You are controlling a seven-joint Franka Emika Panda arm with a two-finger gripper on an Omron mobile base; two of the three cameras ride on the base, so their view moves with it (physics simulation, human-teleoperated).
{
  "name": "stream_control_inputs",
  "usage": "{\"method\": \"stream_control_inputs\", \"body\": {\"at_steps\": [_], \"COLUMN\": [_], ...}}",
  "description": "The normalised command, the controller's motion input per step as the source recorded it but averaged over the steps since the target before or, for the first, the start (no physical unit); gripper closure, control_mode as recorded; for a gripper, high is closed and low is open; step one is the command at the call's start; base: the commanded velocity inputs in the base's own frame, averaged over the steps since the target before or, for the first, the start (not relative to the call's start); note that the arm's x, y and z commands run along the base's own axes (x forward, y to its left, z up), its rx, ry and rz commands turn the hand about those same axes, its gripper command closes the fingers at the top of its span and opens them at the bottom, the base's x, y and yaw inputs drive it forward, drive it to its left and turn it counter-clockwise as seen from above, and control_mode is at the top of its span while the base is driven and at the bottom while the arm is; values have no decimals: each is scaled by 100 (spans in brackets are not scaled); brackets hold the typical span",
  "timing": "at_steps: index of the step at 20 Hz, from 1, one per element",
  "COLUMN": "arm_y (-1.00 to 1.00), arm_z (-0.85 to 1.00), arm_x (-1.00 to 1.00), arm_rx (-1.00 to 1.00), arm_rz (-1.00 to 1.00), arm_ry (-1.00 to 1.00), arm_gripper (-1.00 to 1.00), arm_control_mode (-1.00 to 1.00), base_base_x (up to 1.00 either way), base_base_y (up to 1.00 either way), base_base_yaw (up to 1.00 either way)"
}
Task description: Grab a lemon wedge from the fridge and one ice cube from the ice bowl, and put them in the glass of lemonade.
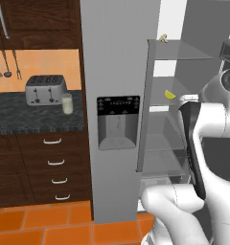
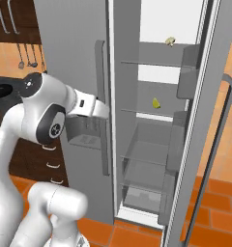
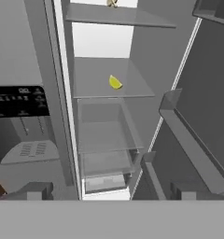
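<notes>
The robot's white arm [image 2: 45,116] stands in front of the fridge [image 1: 118,57], its right-hand door [image 2: 210,120] swung wide, and the hand looks straight into the open compartment. The jaws are apart (the finger tips barely show at the bottom of the hand view). Closest in, the door's storage bins [image 3: 193,140] jut toward the opening on the right, and the black dispenser panel [image 3: 20,100] sits close on the left: a reach that drifts either way risks clipping one of them. Beyond, the lemon wedge [image 3: 115,82] lies alone on a glass shelf [image 3: 100,88], mid-height, toward the front. It is tiny and curved, so a grip landing off-centre may nudge it deeper in or pinch it out sideways; coming in too low would strike the shelf edge. One shelf higher sits a small tan item [image 3: 112,3], easily mistaken for the target. Farthest off, on the dark bench [image 1: 35,117] to the left, the glass of lemonade [image 1: 67,103] waits beside the toaster [image 1: 45,89].
</notes>
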Motion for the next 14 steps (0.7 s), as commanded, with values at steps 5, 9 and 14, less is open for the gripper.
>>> {"method": "stream_control_inputs", "body": {"at_steps": [5, 9, 14], "arm_y": [15, 16, 8], "arm_z": [-1, -14, -1], "arm_x": [-12, -34, -33], "arm_rx": [1, 0, 0], "arm_rz": [3, 0, 0], "arm_ry": [4, 0, 0], "arm_gripper": [-100, -100, -100], "arm_control_mode": [-100, -100, -100], "base_base_x": [0, 0, 0], "base_base_y": [0, 0, 0], "base_base_yaw": [0, 0, 0]}}
